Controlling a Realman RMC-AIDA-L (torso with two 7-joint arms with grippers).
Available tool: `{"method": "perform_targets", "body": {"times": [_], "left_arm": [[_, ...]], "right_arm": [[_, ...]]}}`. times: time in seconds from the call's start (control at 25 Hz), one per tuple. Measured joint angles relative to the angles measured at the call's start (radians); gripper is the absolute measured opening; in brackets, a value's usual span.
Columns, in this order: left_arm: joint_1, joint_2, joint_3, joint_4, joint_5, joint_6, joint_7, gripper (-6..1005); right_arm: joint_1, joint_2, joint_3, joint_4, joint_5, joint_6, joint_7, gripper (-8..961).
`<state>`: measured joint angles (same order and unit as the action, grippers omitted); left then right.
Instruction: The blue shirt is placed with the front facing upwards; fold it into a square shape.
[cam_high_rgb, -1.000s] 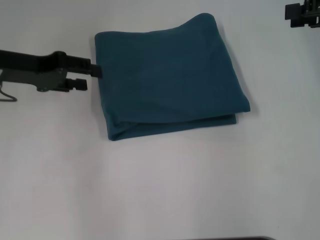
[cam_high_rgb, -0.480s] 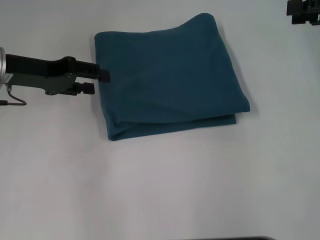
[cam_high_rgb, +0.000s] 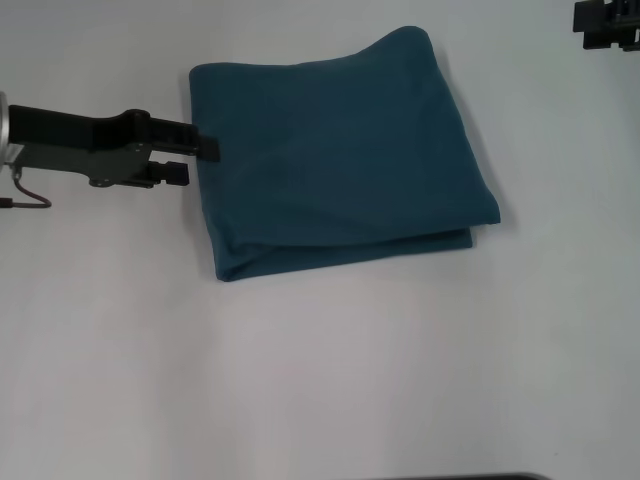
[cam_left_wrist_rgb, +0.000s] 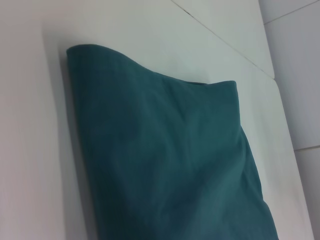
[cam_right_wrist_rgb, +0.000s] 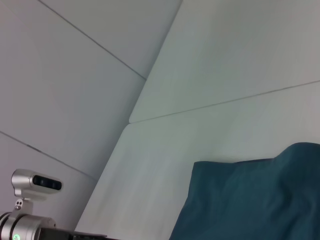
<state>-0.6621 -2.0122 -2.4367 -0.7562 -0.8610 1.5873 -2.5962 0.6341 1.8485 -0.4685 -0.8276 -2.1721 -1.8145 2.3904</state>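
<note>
Head view, nearest item first: bare desk (cam_high_rgb: 320, 380). Next, the blue shirt (cam_high_rgb: 335, 155), mid-desk, already a stacked near-square; layers show along its near edge, far right corner bulges up. At its left edge, the left gripper (cam_high_rgb: 200, 162), jaws apart, upper one overlapping the cloth, lower one just beside it. Judgement: only tidying remains, so nudge or press the edge gently and avoid dragging layers out of line. Farthest: right gripper (cam_high_rgb: 607, 25), parked at far right; jaw state cannot be told.

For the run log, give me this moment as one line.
blue shirt: folded square on table | left gripper: at shirt's left edge, jaws open | right gripper: parked far right
</note>
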Motion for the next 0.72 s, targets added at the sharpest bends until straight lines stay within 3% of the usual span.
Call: {"method": "perform_targets", "body": {"times": [0.72], "left_arm": [[-0.002, 0.004, 0.008, 0.000, 0.010, -0.014, -0.006, 657]], "right_arm": [[0.007, -0.002, 0.001, 0.009, 0.000, 0.002, 0.003, 601]]}}
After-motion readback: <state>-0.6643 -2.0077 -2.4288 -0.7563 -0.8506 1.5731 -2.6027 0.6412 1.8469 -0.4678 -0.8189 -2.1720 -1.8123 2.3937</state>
